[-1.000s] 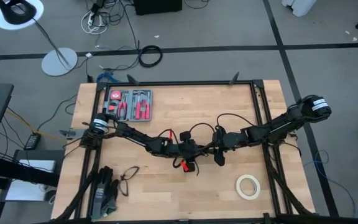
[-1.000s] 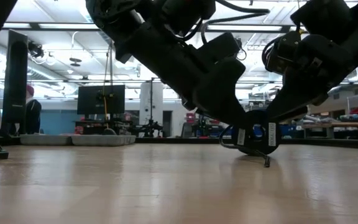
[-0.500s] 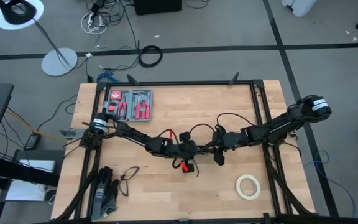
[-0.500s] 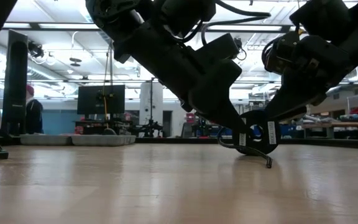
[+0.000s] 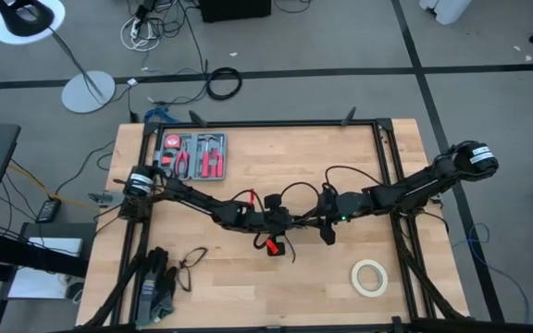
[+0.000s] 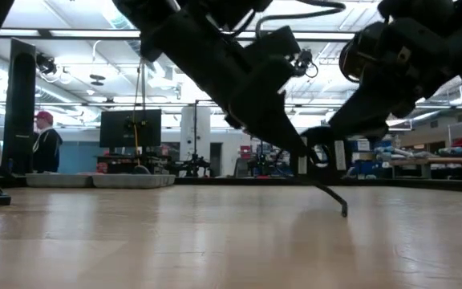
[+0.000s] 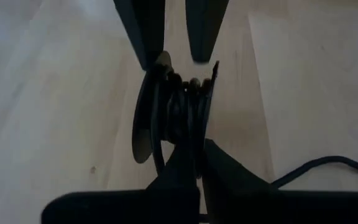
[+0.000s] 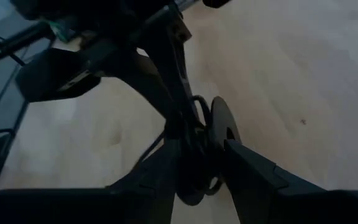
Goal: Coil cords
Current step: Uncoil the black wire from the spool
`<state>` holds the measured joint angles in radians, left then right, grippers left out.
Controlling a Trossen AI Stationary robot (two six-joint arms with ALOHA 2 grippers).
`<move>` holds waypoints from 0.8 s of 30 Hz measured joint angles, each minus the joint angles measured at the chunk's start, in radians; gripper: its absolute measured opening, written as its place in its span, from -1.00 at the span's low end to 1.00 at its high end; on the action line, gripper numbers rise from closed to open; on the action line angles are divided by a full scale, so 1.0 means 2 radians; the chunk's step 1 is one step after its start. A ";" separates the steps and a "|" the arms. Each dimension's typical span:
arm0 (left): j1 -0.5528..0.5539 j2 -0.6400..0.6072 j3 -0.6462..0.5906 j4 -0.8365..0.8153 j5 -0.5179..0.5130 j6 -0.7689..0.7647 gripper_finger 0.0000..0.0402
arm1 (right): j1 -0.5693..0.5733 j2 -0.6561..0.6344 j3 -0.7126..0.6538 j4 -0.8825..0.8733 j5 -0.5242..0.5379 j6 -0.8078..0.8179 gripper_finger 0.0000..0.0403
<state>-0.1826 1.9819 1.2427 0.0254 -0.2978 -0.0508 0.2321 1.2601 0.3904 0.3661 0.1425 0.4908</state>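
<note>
Near the middle of the worktop [image 5: 248, 148], the cords [image 7: 178, 118] hang as a small wound bundle just off the wood, pinched from opposite sides by the left hand [image 5: 283, 222] and right hand [image 5: 324, 222], apparently so the loops stay gathered while a loose tail [image 7: 319, 167] trails.

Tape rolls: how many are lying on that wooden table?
1: a cream-white tape roll lies flat near the table's front right corner, apart from both arms. Others may be hidden under the arms.
</note>
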 joint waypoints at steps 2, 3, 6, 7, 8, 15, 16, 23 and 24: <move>0.000 -0.009 0.000 -0.012 -0.002 0.007 -0.99 | 0.000 -0.015 0.000 -0.001 0.001 -0.008 -0.34; 0.001 -0.014 0.000 -0.021 -0.008 0.009 -0.99 | 0.001 -0.025 0.000 -0.001 -0.001 -0.010 -0.34; 0.003 -0.029 -0.001 -0.039 -0.018 0.021 -0.99 | 0.002 -0.049 0.000 -0.007 -0.002 -0.022 -0.34; 0.004 -0.035 -0.001 -0.047 -0.021 0.026 -0.99 | 0.001 -0.057 0.000 -0.012 0.002 -0.024 -0.34; 0.004 -0.040 -0.001 -0.057 -0.022 0.035 -0.99 | 0.001 -0.064 0.000 -0.019 0.008 -0.024 -0.34; 0.009 -0.074 -0.001 -0.090 -0.007 0.091 -0.99 | 0.002 -0.076 0.000 -0.060 0.034 -0.029 -0.34; 0.011 -0.079 -0.001 -0.098 0.003 0.095 -0.99 | 0.002 -0.076 0.000 -0.061 0.035 -0.031 -0.34; 0.028 -0.123 -0.001 -0.139 0.092 0.112 -0.99 | 0.002 -0.079 0.000 -0.056 0.035 -0.049 -0.34; 0.030 -0.129 -0.001 -0.142 0.103 0.120 -0.99 | 0.002 -0.079 0.000 -0.053 0.034 -0.051 -0.34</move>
<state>-0.1229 1.7246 1.2415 -0.2578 -0.0910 0.1886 0.2367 1.1023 0.3912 0.2598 0.2109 0.3880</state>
